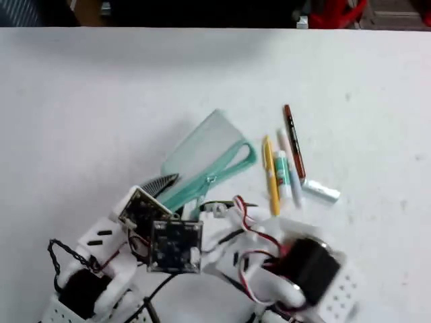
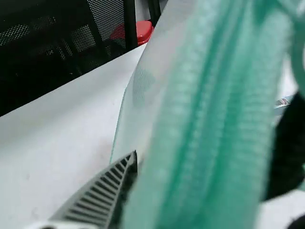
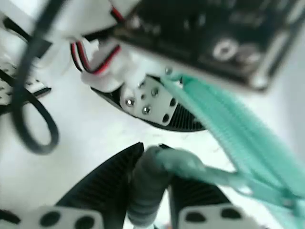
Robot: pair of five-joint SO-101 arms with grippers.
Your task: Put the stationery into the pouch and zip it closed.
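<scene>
A translucent pouch [image 1: 205, 151] with a teal zipper [image 1: 222, 168] lies mid-table. My left gripper [image 1: 165, 183] is at its near left end, one ridged finger [image 2: 102, 195] pressed against the pouch wall [image 2: 157, 86], shut on the pouch. My right gripper [image 1: 217, 206] is at the zipper's near end; its black fingers [image 3: 107, 183] are shut on the grey zipper pull [image 3: 147, 183] with its teal tab [image 3: 190, 167]. To the right of the pouch lie a yellow pen [image 1: 271, 176], a white-and-teal marker [image 1: 283, 173], a dark red pen [image 1: 293, 138] and a small white piece [image 1: 321, 191].
Both arms crowd the near edge, with wires [image 1: 242, 215] and a camera board [image 1: 175, 245] over the pouch's near end. The left arm's gripper body [image 3: 152, 105] sits close behind the zipper in the right wrist view. Open table [image 1: 101, 101] stretches to the left and far side.
</scene>
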